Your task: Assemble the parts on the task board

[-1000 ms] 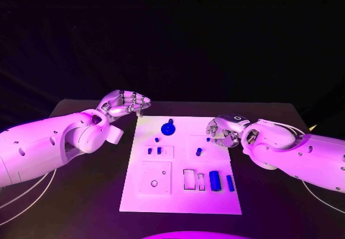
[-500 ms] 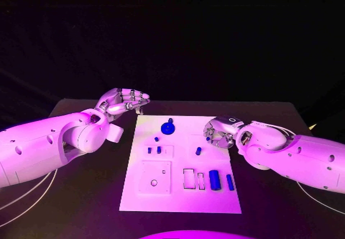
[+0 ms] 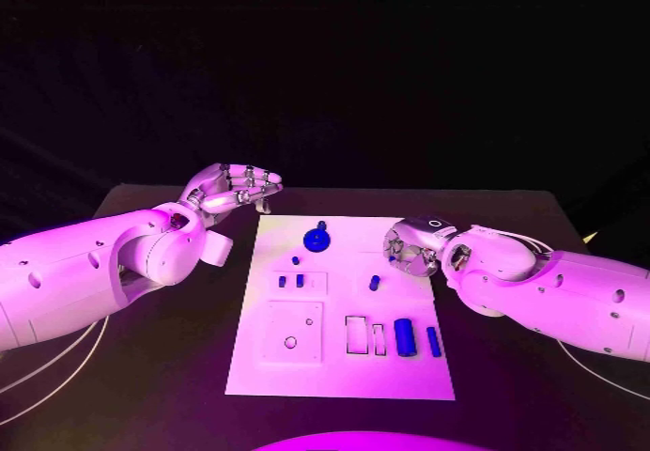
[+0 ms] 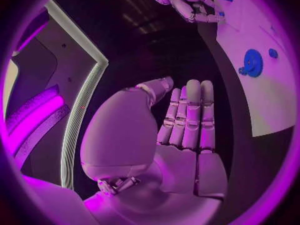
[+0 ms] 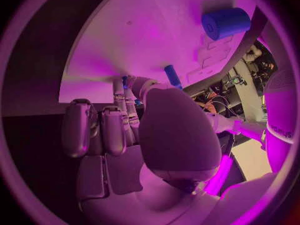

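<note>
Left hand [image 3: 233,191] is raised off the board's [image 3: 407,376] far left corner, over bare table [image 3: 162,395]. Fingers curled in, tips together; in the left wrist view [image 4: 181,130] they lie side by side with the thumb alongside. Nothing visible in it.

Right hand [image 3: 413,246] sits at the board's right edge, far half, fingers curled down toward the surface. Right wrist view [image 5: 125,130]: fingertips bunched together with a small bit of blue between them. Looks like a pinch on a small part, but too hidden to say for sure whether it's held or just touched.

Parts on board:
- blue gear [image 3: 317,241], far centre, also in the left wrist view [image 4: 253,63]
- small peg [image 3: 373,281], just beside the right hand, apart from it
- two short pegs [image 3: 290,280] standing in the left-middle block
- tiny piece [image 3: 296,260] between gear and those pegs
- big cylinder [image 3: 404,331] and slim bar [image 3: 434,342], near right, lying side by side next to the rectangular slots; cylinder also shows in the right wrist view [image 5: 225,23]
</note>
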Available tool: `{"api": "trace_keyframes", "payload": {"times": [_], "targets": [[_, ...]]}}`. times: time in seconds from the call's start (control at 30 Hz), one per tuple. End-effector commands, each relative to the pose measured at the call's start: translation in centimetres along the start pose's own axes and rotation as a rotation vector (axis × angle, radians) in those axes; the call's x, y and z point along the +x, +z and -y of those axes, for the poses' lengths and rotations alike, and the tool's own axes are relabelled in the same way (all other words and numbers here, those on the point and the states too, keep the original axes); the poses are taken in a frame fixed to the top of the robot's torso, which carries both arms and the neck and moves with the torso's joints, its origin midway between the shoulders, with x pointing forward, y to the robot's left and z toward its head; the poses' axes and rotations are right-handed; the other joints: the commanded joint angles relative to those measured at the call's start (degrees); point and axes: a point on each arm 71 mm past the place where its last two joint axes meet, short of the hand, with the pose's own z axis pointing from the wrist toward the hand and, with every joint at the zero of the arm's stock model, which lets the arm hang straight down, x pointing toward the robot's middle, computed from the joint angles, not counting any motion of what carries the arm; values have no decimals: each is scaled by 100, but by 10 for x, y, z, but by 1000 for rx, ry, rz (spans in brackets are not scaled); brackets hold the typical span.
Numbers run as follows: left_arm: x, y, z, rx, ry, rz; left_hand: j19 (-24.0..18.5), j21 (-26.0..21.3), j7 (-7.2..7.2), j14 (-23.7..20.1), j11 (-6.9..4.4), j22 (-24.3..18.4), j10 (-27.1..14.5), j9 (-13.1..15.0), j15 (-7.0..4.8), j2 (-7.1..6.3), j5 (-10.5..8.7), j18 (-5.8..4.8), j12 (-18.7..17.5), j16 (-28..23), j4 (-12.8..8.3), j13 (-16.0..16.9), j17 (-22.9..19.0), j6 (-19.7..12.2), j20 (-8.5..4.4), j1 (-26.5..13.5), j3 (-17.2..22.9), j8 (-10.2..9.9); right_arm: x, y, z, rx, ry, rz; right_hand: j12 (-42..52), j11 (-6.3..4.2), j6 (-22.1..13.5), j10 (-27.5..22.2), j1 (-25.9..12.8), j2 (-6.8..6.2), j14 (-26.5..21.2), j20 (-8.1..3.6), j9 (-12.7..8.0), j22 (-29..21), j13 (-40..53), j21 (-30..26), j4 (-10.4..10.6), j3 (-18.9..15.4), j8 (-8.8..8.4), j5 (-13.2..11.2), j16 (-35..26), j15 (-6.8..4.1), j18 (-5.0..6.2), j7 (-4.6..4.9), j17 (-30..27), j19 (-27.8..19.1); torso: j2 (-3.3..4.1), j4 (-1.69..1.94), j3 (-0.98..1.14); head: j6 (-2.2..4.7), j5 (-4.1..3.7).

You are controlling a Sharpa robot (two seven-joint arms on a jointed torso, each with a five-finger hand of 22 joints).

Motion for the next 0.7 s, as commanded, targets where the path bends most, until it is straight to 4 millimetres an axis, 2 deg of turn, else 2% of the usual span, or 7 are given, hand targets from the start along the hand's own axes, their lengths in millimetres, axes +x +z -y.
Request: {"api": "trace_keyframes", "payload": {"times": [0.03,0.1,0.23,0.33,0.7], "targets": [[1,0,1,7,-12,-6,47,-30,11,-6,30,-9,1,-9,30,51,3,80,-20,-27,-8,-6,-7,-36,-12,-30,-39,-15,10,0,-2,10,-48,-66,-29,-10,47,69,44,90,277,3,16,1090,10,37,-62,22,28,29,18,-45,-119,-14,-12,42,1,1,-2,-13,-6],[1,0,1,5,-12,-6,47,-30,11,-6,30,-9,1,-9,30,51,3,80,-20,-27,-8,-6,-7,-36,-12,-30,-39,-15,11,0,-2,10,-55,-69,-37,-13,59,86,46,98,277,0,24,1094,10,57,-93,36,35,34,20,-48,-122,-16,-12,49,2,2,-1,-18,-6],[1,0,1,2,-11,-7,50,-33,13,-6,32,-12,-2,-10,31,54,3,80,-23,-28,-9,-6,-7,-39,-11,-27,-40,-18,12,0,-4,15,-79,-67,-83,-41,144,217,85,154,262,-25,75,1116,11,159,-318,165,81,63,-23,-85,-138,-32,-82,79,1,4,0,-31,-6],[1,0,1,0,-11,-8,61,-46,24,-8,40,-23,-17,-12,37,54,3,80,-36,-36,-15,-8,-9,-58,-8,-21,-49,-32,11,0,-5,22,-92,-54,-117,-49,164,268,57,158,254,-29,88,1124,9,205,-400,245,81,40,-47,-96,-145,-37,-120,92,-1,3,0,-31,-11],[2,0,1,-2,-10,-13,66,-82,50,-31,64,-49,-61,-17,56,49,7,76,-64,-58,-24,-12,-14,-105,4,-16,-71,-66,3,-2,-10,26,-87,53,-179,-65,223,385,-45,138,245,-34,115,1145,13,312,-558,415,82,94,-79,-119,-161,-46,-180,122,-5,4,3,-26,-12]]}}
